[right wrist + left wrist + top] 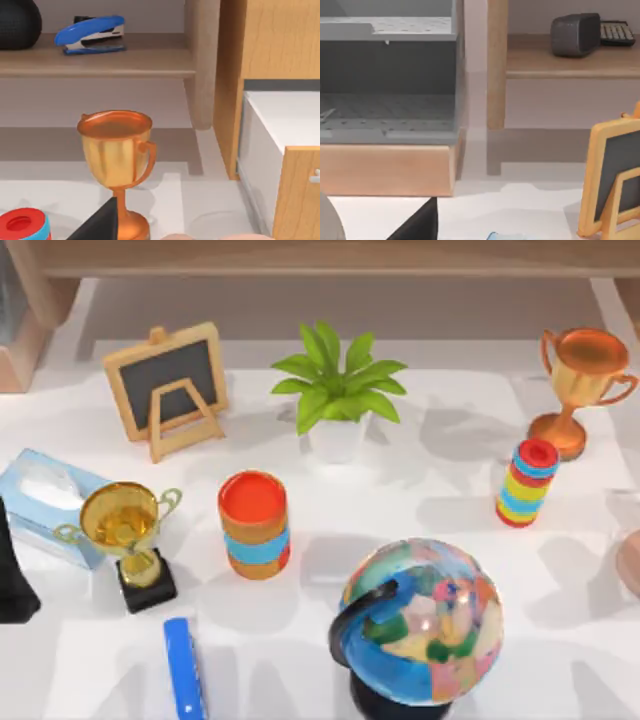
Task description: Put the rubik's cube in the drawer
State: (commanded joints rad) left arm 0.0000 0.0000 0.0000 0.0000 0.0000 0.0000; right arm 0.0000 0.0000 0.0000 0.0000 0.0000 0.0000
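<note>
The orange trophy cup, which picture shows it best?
The right wrist view: the orange trophy cup stands close and side-on, bowl, handle and stem plain. The top view has it small, at the table's far right. The left wrist view looks at a shelf instead.

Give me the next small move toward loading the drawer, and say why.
Probably a slow sweep of the right gripper over the table before any reach. The drawer looks pulled out beside the copper trophy, but what stands on the table is a globe, a plant and other items, so there is no rubik's cube in view to grasp.
</note>
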